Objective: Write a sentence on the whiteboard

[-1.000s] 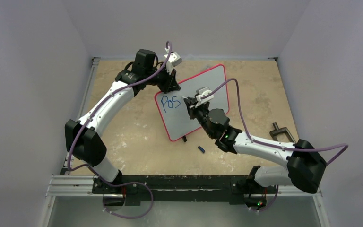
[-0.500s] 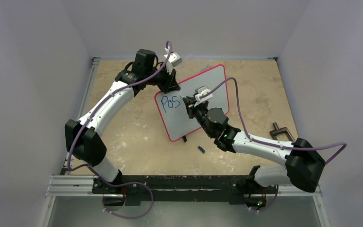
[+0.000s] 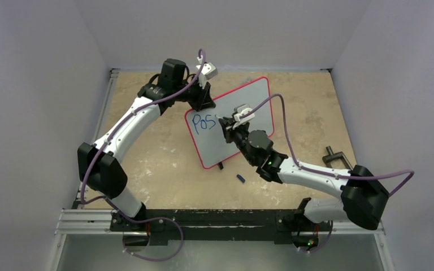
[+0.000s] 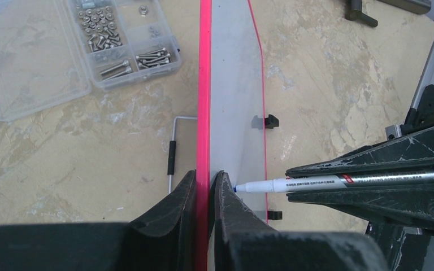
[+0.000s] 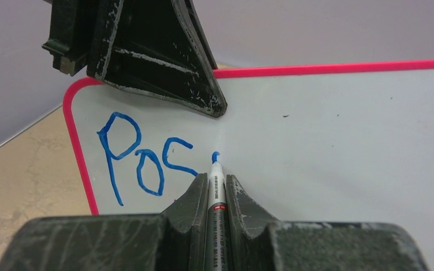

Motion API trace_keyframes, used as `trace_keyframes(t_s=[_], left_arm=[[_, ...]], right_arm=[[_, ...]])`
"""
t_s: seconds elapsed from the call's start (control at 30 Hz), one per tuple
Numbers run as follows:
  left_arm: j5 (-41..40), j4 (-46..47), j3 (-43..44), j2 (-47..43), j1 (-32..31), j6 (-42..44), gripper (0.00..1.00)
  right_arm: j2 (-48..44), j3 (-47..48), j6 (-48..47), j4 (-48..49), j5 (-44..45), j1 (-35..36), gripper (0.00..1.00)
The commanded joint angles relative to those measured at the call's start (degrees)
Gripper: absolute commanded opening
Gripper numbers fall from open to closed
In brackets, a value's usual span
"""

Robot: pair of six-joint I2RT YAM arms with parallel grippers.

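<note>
1. Top external view: I see the rounded white board with a thin red frame point(image 3: 254, 107) standing tilted near the middle of the speckled tan table point(image 3: 158, 164), closer to the far edge, with a small black clip foot point(image 3: 220, 165) at its near edge.
2. The left gripper point(image 3: 206, 101) sits at the board's far left edge. In the left wrist view its fingers are pinched narrowly on the red frame, one on each side.
3. The right gripper point(image 3: 225, 126) is in front of the white face, just right of the blue letters "Pos" point(image 3: 204, 122).
4. In the right wrist view the right fingers are clamped tight around a slim white marker with a blue tip point(image 5: 217, 192). The tip touches the board at a short blue hook point(image 5: 215, 154) just right of the "s".
5. A small blue cap point(image 3: 241, 178) lies on the table near the board's near corner, apart from it.
6. A black clamp point(image 3: 333, 157) rests by the right edge of the table.
7. The left wrist view shows a clear plastic compartment box of screws point(image 4: 34, 56) behind the board, and a bent metal stand leg point(image 4: 172, 158) beside the red frame.
</note>
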Motion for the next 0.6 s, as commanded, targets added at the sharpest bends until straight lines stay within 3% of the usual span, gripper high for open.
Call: trace_keyframes(t_s=[0.0, 0.57], left_arm=[[-6.18, -6.72, -0.93, 1.81, -0.92, 5.37, 0.00], [-6.36, -6.86, -0.96, 1.83, -1.09, 5.42, 0.00]], right_arm=[[-0.94, -1.86, 1.60, -0.11, -0.68, -0.23, 0.00], [-2.54, -4.29, 3.63, -2.02, -0.65, -0.19, 0.00]])
